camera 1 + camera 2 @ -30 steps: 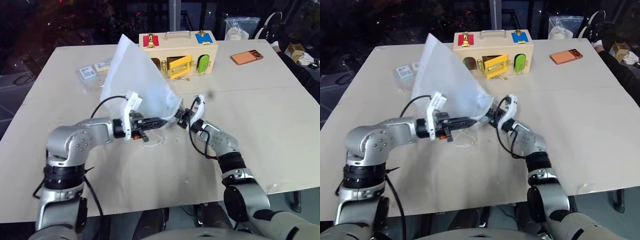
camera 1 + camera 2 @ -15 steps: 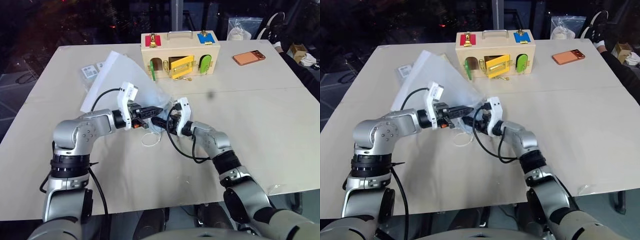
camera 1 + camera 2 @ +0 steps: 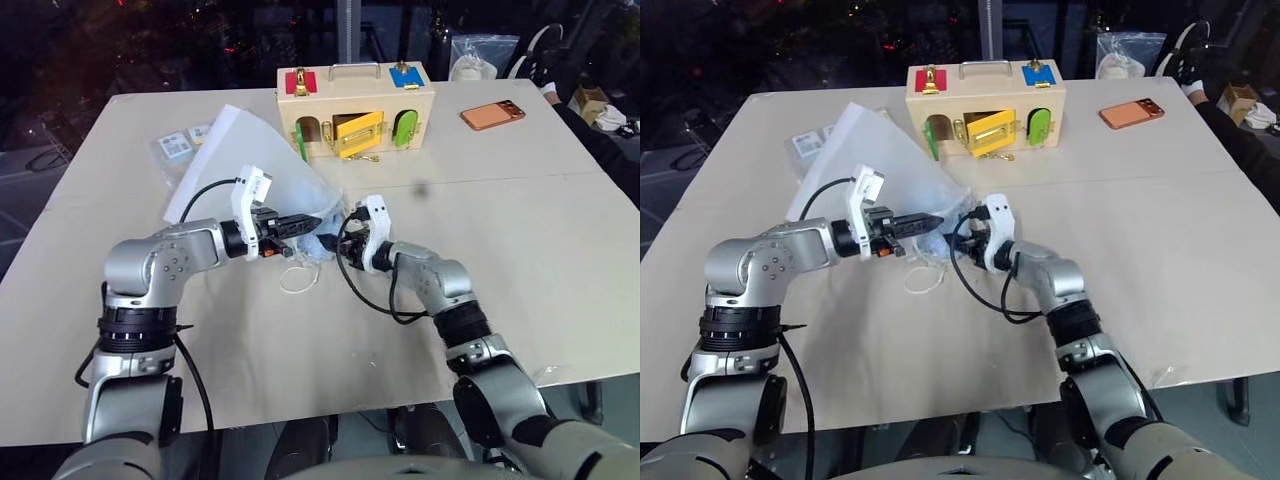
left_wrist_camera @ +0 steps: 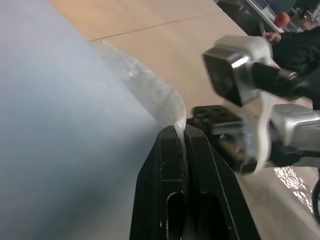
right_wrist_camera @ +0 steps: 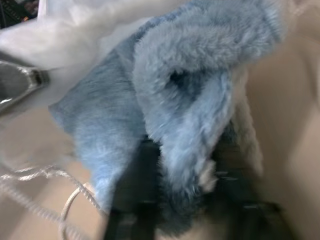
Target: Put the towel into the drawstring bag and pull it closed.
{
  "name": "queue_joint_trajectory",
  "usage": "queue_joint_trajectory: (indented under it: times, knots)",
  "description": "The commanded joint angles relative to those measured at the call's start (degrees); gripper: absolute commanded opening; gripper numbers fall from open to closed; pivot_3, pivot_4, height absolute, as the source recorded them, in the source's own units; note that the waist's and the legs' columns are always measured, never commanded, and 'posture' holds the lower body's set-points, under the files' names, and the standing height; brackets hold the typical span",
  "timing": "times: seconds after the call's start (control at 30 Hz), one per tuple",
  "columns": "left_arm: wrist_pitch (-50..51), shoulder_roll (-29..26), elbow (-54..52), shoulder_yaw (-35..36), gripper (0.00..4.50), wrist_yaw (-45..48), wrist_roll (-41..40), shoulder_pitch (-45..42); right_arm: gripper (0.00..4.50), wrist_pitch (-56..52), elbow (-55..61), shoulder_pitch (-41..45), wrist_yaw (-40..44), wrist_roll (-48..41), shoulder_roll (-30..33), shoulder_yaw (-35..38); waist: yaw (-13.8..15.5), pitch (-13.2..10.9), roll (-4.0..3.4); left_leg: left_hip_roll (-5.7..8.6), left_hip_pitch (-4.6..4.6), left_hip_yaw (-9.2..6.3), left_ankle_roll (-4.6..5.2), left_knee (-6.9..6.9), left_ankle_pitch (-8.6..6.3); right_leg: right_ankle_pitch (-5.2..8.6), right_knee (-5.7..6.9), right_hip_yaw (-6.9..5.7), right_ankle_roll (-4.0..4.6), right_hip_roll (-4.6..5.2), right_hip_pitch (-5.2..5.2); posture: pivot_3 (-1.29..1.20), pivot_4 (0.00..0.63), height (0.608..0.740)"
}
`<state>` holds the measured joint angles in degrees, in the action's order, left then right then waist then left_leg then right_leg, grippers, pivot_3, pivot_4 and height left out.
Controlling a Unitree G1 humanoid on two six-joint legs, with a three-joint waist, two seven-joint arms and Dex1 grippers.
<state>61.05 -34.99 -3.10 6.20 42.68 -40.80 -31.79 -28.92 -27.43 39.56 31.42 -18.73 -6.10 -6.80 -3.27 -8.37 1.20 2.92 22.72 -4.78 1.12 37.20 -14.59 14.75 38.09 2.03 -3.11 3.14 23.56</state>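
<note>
Now the left gripper (image 4: 180, 131) is clamped tight on the rim of the drawstring bag (image 3: 240, 150), holding its mouth just above the table (image 3: 520, 230), with the rest of the mesh slumped back toward the packets of cards (image 3: 178, 146). Right beside it, the right gripper (image 3: 335, 250) is closed on the towel (image 5: 180, 100), whose fluffy blue folds bunch between the fingers at the bag's opening. Below the mouth, the white cord (image 3: 299, 278) lies looped on the table. Farther back stand a wooden latch box (image 3: 355, 95) and an orange phone (image 3: 493, 114).
</note>
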Motion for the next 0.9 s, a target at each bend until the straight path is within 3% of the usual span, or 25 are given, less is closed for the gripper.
queue_joint_trajectory:
  times: [0.03, 0.27, 0.47, 0.73, 0.83, 0.9]
  knots:
    - [-0.54, -1.63, -2.82, 1.14, 0.00, 0.98, -0.53, 1.16, 0.05, 7.25, 0.00, 1.36, 6.99, -1.09, -0.71, 0.23, -0.20, -0.01, -0.01, 0.00, 0.01, 0.00, 0.00, 0.00, 0.00, 0.00, -0.01, 0.00, 0.00, 0.00, 0.01, 0.00, 0.150, 0.740]
    - [2.22, -6.73, -9.20, 5.29, 0.00, 4.85, -5.67, 7.98, 0.05, 7.22, -2.11, 4.22, 20.92, -5.79, 0.81, 2.09, -0.63, -0.02, -0.02, 0.00, 0.06, -0.02, 0.00, -0.04, 0.00, 0.00, -0.04, 0.01, 0.00, 0.01, 0.02, 0.00, 0.150, 0.740]
    - [10.74, -6.65, -10.57, 11.72, 0.00, 5.23, -19.33, 5.22, 0.05, 3.74, -5.67, 6.73, 24.39, -12.39, 0.12, 8.77, -0.05, -0.03, -0.04, -0.01, 0.05, -0.12, -0.01, -0.03, -0.01, 0.00, -0.06, 0.09, 0.00, 0.01, 0.01, 0.00, 0.150, 0.740]
    - [19.24, 0.53, -1.87, 11.82, 0.00, -3.17, -26.91, -2.11, 0.05, -19.16, 25.27, -4.69, 13.74, -25.66, 9.89, 14.89, 1.38, -0.07, -0.10, 0.14, 0.14, -0.28, 0.00, 0.04, 0.00, 0.00, -0.07, -0.24, 0.00, 0.16, 0.00, 0.00, 0.150, 0.740]
    - [17.88, 4.86, 0.18, 6.08, 0.00, -2.22, -24.03, -0.99, 0.05, -27.31, 35.18, -10.77, 8.18, -27.02, 15.65, 14.15, 1.30, -0.05, -0.07, 0.16, 0.15, -0.26, 0.00, 0.04, 0.00, 0.00, -0.09, -0.22, 0.00, 0.19, 0.01, 0.00, 0.150, 0.740]
    - [16.37, 6.93, 1.42, 2.58, 0.00, -1.02, -21.97, -1.09, 0.05, -28.47, 35.42, -12.48, 5.51, -25.74, 16.25, 12.97, 0.89, -0.05, -0.07, 0.13, 0.14, -0.19, 0.00, 0.03, 0.00, 0.00, -0.04, -0.12, 0.00, 0.13, -0.01, 0.00, 0.150, 0.740]
